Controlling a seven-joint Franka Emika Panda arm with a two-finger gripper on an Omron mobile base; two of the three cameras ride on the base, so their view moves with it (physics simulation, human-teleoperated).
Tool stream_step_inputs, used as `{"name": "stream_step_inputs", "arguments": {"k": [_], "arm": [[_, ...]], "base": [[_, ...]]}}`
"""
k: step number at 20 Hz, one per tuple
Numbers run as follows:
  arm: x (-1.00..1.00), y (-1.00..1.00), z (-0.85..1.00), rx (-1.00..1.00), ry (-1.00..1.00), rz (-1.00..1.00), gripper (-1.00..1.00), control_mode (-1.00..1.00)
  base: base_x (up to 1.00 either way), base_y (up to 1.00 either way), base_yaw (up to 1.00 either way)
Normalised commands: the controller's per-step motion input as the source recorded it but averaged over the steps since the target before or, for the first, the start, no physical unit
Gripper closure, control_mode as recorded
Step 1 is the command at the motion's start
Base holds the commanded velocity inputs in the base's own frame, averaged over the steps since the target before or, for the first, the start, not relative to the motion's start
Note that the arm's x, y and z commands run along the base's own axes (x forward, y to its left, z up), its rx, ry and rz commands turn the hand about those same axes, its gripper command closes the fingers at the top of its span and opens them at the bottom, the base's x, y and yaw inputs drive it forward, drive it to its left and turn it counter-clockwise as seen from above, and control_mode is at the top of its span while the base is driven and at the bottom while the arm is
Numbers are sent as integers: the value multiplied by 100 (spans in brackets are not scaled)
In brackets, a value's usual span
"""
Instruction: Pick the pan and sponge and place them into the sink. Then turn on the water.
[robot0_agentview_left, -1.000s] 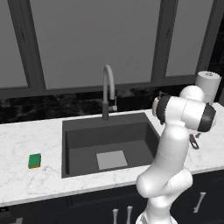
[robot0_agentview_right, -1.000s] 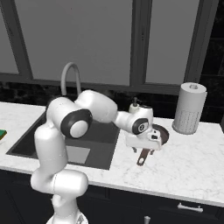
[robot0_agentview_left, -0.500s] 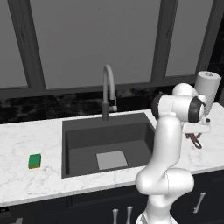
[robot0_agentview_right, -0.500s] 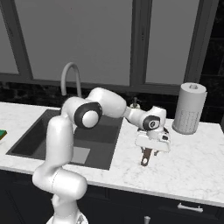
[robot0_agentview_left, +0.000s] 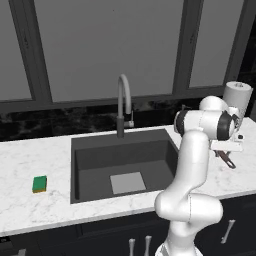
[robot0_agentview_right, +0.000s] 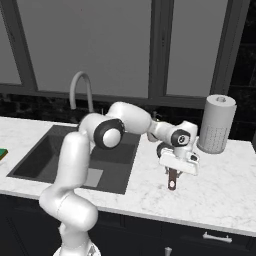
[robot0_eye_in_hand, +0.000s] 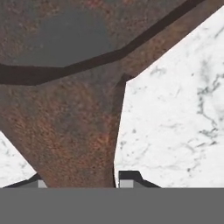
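Note:
The dark reddish-brown pan (robot0_eye_in_hand: 78, 109) lies on the white marble counter to the right of the sink (robot0_agentview_left: 100, 160). In the hand view, its rim and the wide root of its handle fill the frame. My gripper (robot0_eye_in_hand: 81, 181) reaches down over that handle, a fingertip (robot0_eye_in_hand: 129, 177) pressed against each side of it, so the gripper is shut on it. From the right base view the handle end (robot0_agentview_right: 172, 181) sticks out below the gripper (robot0_agentview_right: 172, 171). The green sponge (robot0_agentview_left: 39, 183) sits on the counter left of the sink. The grey gooseneck faucet (robot0_agentview_left: 122, 100) stands behind the basin.
A tall paper towel roll (robot0_agentview_right: 216, 124) stands at the back right, close behind the hand. The counter's front edge runs just beyond the pan handle. My arm stretches across the sink's right rim (robot0_agentview_right: 132, 165).
The hand has dropped lower onto the pan handle and its jaws have drawn in from wide open to close against the handle. The pan has shifted and turned, its handle end now further right; the sponge has stayed put.

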Motion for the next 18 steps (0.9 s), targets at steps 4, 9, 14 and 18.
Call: {"name": "stream_step_inputs", "arguments": {"k": [4, 9, 14, 18], "arm": [[-9, 36, -1, -7, -25, -4, 100, -100], [-4, 45, 7, -14, -37, 0, 100, -100], [-9, 33, 21, -17, -38, 0, 100, -100], [-35, 19, 38, -17, -39, 0, 100, -100]], "base": [[0, 0, 0], [0, 0, 0], [0, 0, 0], [0, 0, 0]]}}
